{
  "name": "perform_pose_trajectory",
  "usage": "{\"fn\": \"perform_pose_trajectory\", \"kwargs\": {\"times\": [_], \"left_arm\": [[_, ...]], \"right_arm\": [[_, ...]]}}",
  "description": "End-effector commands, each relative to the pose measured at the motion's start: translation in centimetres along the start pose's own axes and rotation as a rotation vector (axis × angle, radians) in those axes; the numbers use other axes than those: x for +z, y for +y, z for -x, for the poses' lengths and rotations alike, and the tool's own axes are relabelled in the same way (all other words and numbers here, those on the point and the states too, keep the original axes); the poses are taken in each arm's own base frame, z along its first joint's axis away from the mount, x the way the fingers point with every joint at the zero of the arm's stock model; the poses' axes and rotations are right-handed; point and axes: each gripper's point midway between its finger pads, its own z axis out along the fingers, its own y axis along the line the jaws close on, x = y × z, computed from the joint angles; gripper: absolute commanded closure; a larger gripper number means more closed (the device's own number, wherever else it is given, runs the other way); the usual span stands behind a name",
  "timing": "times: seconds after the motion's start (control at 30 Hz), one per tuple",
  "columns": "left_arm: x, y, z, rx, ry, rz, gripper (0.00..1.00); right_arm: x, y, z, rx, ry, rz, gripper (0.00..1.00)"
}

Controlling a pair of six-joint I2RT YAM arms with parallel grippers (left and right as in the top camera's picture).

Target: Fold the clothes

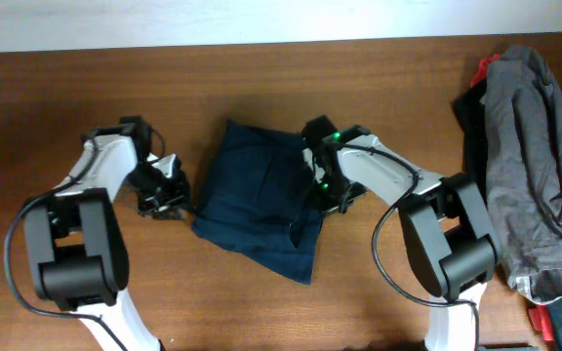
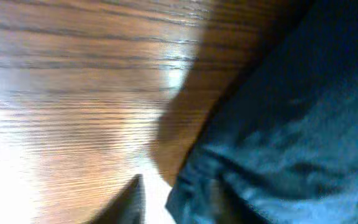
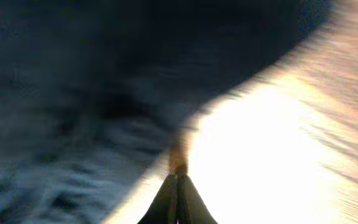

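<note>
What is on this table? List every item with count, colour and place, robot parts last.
shorts: one pair, dark navy, middle of the table
grey garment: one, grey, heaped at the table's right end
black garment: one, black, along the grey heap's left side
red garment: count unclear, red, showing at the heap's top and bottom
table: one, brown wood, under everything
left fingers: dark, by the shorts' left edge; open or shut unclear
right fingers: dark, pressed together at the shorts' right edge
</note>
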Motion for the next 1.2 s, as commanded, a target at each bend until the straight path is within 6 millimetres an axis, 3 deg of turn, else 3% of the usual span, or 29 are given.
{"fn": "perform_pose_trajectory", "kwargs": {"times": [0.0, 0.07, 0.13, 0.2, 0.3, 0.5, 0.7, 0.73, 0.83, 0.93, 1.03, 1.17], "left_arm": [[-2.4, -2.2, 1.0, 0.106, -0.089, -0.154, 0.36], [-3.1, -2.6, 2.1, 0.141, -0.147, -0.187, 0.21], [-3.4, -3.2, 3.1, 0.202, -0.196, -0.212, 0.07], [-3.4, -4.0, 4.1, 0.264, -0.238, -0.235, 0.04], [-3.2, -5.3, 5.2, 0.343, -0.287, -0.242, 0.02], [-1.8, -7.7, 5.0, 0.428, -0.27, -0.239, 0.04], [-0.1, -9.9, 4.3, 0.512, -0.244, -0.235, 0.11], [0.3, -10.1, 4.2, 0.516, -0.233, -0.234, 0.18], [0.9, -9.8, 4.2, 0.486, -0.218, -0.21, 0.71], [0.7, -8.4, 4.9, 0.404, -0.231, -0.168, 0.99], [-0.2, -6.1, 5.5, 0.328, -0.242, -0.152, 0.99], [-1.8, 0.1, 5.9, 0.17, -0.245, -0.081, 0.99]], "right_arm": [[-2.5, -1.2, 0.2, 0.028, -0.065, -0.07, 0.96], [-3.5, -1.2, 0.4, 0.054, -0.096, -0.067, 0.93], [-4.7, -0.9, 0.9, 0.072, -0.142, -0.05, 0.82], [-5.7, -0.4, 1.5, 0.069, -0.189, -0.02, 0.68], [-7.4, 0.3, 2.3, 0.065, -0.253, 0.017, 0.56], [-9.4, 0.6, 2.4, 0.06, -0.309, 0.04, 0.55], [-9.9, 0.8, 2.4, 0.059, -0.322, 0.051, 0.54], [-9.9, 0.8, 2.4, 0.059, -0.321, 0.051, 0.54], [-9.9, 1.0, 2.3, 0.057, -0.318, 0.061, 0.54], [-9.8, 1.1, 2.2, 0.057, -0.312, 0.067, 0.54], [-9.8, 1.1, 2.1, 0.056, -0.311, 0.068, 0.53], [-9.9, 1.1, 2.1, 0.057, -0.311, 0.067, 0.53]]}}
